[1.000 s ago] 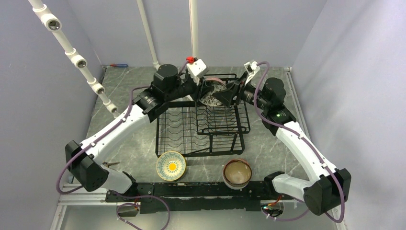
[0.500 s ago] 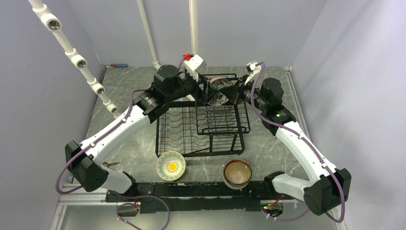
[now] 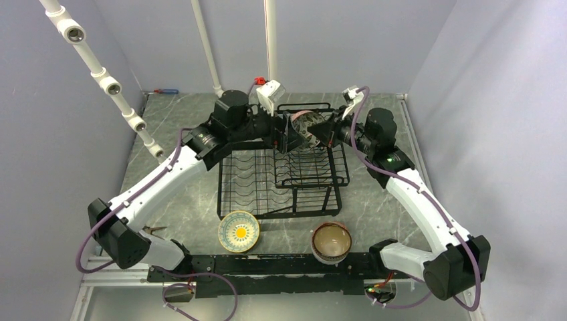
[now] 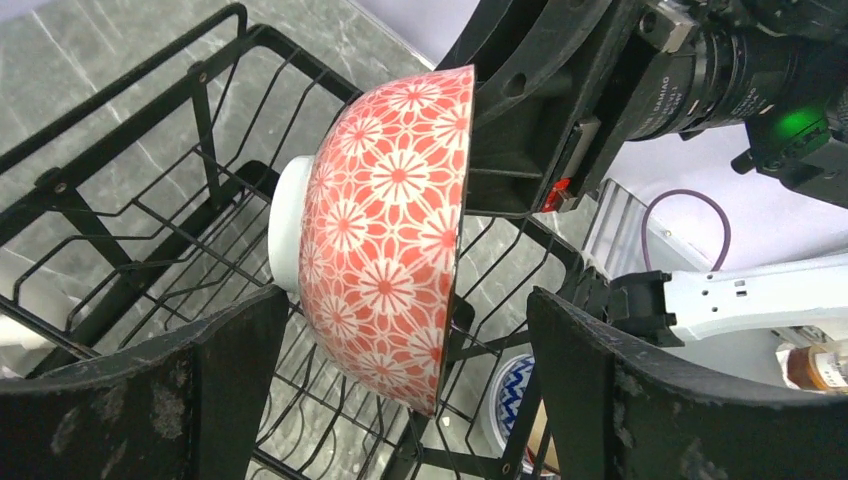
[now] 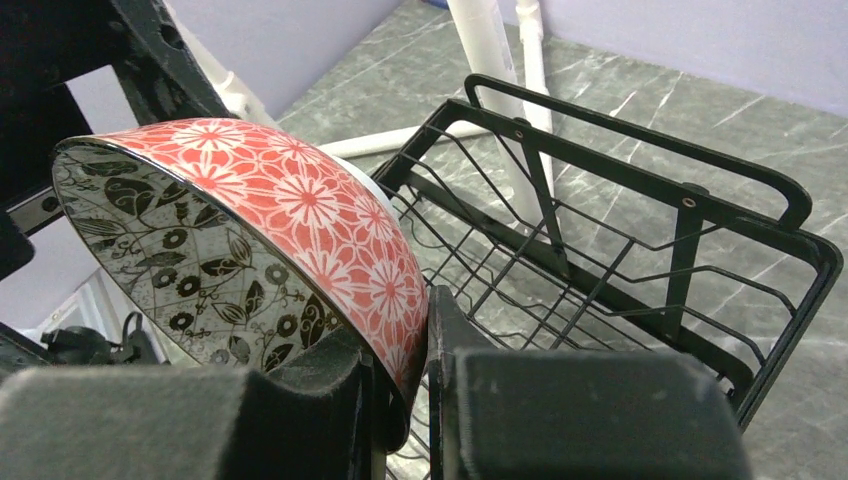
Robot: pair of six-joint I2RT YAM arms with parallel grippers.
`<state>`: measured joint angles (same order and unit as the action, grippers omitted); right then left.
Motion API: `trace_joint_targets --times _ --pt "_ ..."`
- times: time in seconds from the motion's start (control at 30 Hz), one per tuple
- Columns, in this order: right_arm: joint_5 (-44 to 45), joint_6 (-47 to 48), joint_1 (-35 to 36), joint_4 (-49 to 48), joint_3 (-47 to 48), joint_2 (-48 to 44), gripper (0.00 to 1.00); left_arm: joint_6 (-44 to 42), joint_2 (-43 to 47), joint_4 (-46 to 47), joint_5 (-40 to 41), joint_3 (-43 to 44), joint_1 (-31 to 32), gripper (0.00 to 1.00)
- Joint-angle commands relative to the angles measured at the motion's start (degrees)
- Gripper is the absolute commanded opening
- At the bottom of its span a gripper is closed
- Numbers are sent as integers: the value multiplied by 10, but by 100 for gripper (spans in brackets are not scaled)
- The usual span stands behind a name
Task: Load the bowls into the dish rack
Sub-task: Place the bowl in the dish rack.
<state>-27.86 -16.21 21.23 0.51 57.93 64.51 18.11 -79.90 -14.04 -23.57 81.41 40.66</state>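
A pink flower-patterned bowl (image 3: 304, 126) (image 4: 390, 230) (image 5: 280, 220) hangs on edge over the raised basket (image 5: 690, 210) of the black wire dish rack (image 3: 257, 190). My right gripper (image 3: 321, 130) (image 5: 420, 320) is shut on its rim, one finger inside and one outside. The left gripper (image 3: 286, 134) (image 4: 405, 300) stands open, its fingers (image 4: 235, 380) wide on either side of the bowl and clear of it. On the table in front of the rack sit a yellow-dotted bowl (image 3: 239, 231) and a brown-rimmed bowl (image 3: 331, 241).
A blue zigzag bowl (image 4: 510, 400) shows through the rack wires in the left wrist view. The white pipe frame (image 3: 107, 83) runs along the back left. A blue-handled tool (image 3: 167, 91) lies at the table's far edge. Both arms crowd the basket.
The left gripper has opened and let go of the pink bowl. The right gripper has shut on the bowl's rim, and the bowl has shifted slightly to the right.
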Motion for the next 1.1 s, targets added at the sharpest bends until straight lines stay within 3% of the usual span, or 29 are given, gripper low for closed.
trace_joint_targets --times 0.0,0.13,0.33,0.63,0.83,1.03,1.07 --pt "-67 -6 1 -41 52 1 0 24 -22 -25 -42 33 1 94" --pt "-65 -2 1 -22 62 5 0 31 -15 9 -47 13 0 86" --pt "-93 -8 1 -26 65 8 0 18 -20 0 -29 22 0 88" --pt "-61 7 1 -8 64 16 0 8 -7 15 -11 13 1 70" --pt "-43 9 1 -8 61 12 0 -12 3 2 6 7 0 47" --pt "-46 0 1 -20 55 12 0 -24 15 11 23 -7 1 4" --pt "-49 -1 1 -24 53 14 0 -27 17 10 28 -9 1 3"
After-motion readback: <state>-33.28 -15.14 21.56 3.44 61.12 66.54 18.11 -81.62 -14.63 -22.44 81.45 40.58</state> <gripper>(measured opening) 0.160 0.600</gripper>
